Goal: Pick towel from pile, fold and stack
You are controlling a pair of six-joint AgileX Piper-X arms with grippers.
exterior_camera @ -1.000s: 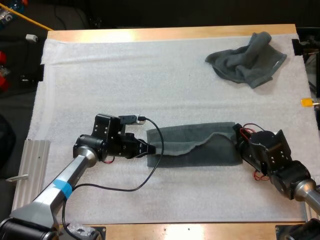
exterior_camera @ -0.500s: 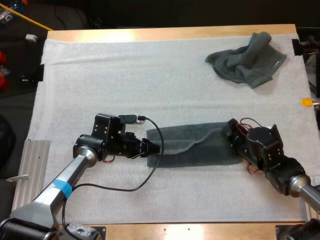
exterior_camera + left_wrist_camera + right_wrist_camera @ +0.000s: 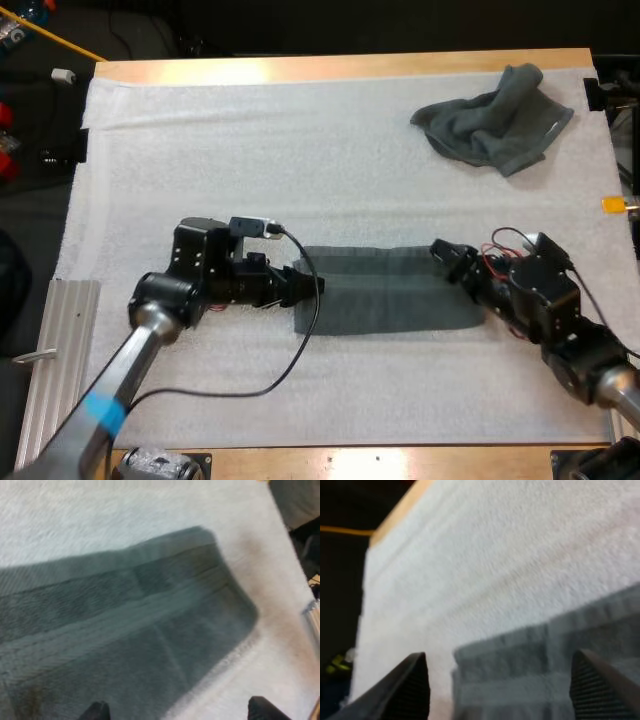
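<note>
Grey-green folded towel (image 3: 385,292), left tool (image 3: 312,287) and right tool (image 3: 447,258) gaping empty at its short edges; bare mat (image 3: 250,150) around.

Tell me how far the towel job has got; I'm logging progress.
Done: one towel lies flat on the mat, folded into a long strip. In hand: the left pincer and right pincer sit open at its two ends. Left: probably further folds, stacking, and the crumpled towel at the mat's far right corner.
</note>
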